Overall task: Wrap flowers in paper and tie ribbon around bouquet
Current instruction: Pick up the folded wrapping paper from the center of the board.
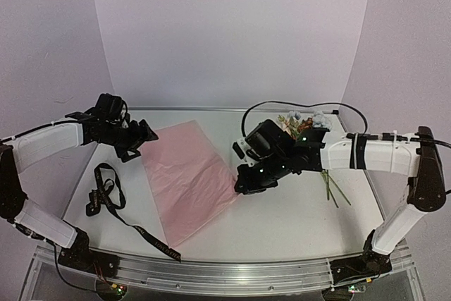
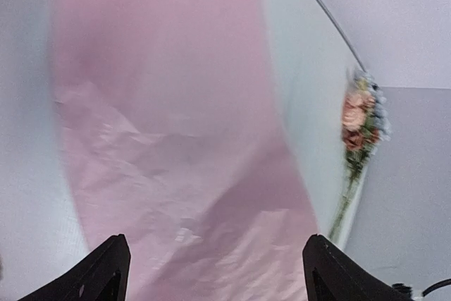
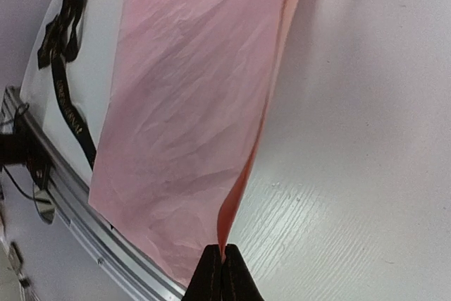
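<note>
The jaws of my right gripper [image 3: 224,274] are pressed together on the edge of the paper [image 3: 190,96], and that edge is lifted a little off the table [image 3: 366,139]. My left gripper [image 2: 222,276] has its jaws spread wide with nothing between them; on its wrist feed I see the pink sheet below and the flowers off to the right.

Nearest the arm bases, on the front left of the table, the ribbon [image 1: 106,195] lies loose, with one tail ending just beside the sheet's near corner. The paper lies at a slant across the middle of the table, and the left gripper hovers over its far left corner. Farthest back on the right are the flowers [image 1: 299,123]. My right arm [image 1: 366,153] crosses over them, with the blooms toward the back wall and the stems pointing toward the near edge.
</note>
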Action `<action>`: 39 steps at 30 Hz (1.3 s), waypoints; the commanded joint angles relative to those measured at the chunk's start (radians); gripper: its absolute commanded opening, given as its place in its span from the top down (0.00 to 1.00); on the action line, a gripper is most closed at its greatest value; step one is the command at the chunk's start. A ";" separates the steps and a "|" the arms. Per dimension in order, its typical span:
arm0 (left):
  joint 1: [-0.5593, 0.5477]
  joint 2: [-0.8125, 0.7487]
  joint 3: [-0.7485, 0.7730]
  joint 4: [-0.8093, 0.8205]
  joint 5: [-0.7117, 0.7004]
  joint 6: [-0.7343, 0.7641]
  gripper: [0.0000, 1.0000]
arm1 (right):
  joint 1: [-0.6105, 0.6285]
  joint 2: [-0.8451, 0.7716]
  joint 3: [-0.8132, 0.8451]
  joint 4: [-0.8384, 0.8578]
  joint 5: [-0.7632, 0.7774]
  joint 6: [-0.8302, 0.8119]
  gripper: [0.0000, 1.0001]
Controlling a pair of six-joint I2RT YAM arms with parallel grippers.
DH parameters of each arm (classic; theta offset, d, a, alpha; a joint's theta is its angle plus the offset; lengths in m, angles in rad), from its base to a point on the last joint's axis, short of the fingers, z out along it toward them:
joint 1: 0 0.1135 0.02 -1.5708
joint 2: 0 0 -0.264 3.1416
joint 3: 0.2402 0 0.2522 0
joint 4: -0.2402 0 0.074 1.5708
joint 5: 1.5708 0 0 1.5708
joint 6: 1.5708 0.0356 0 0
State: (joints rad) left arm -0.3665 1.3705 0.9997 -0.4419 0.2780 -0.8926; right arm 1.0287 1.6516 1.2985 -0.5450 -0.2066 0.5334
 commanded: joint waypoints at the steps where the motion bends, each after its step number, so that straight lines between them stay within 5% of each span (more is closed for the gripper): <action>1: -0.047 0.050 -0.006 0.219 0.213 -0.226 0.13 | 0.049 0.047 0.149 -0.203 -0.027 -0.215 1.00; 9: -0.094 0.122 -0.011 0.079 0.080 -0.082 0.16 | 0.060 0.125 0.208 -0.281 0.062 -0.111 1.00; 21: -0.089 0.124 -0.197 -0.056 -0.242 0.081 0.14 | 0.060 0.185 0.021 -0.151 0.105 0.260 0.96; 26: -0.086 0.126 -0.238 -0.060 -0.337 0.066 0.15 | 0.060 0.185 -0.017 -0.109 0.097 0.292 0.88; 35: -0.082 0.193 -0.248 -0.014 -0.347 0.094 0.15 | 0.021 0.183 -0.060 -0.055 0.042 0.333 0.59; 39: -0.079 0.216 -0.242 -0.009 -0.345 0.104 0.15 | 0.005 0.177 -0.087 -0.038 0.032 0.356 0.57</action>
State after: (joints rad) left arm -0.4546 1.5381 0.7529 -0.4618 -0.0553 -0.8108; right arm 1.0527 1.8423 1.2391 -0.6198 -0.1593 0.8475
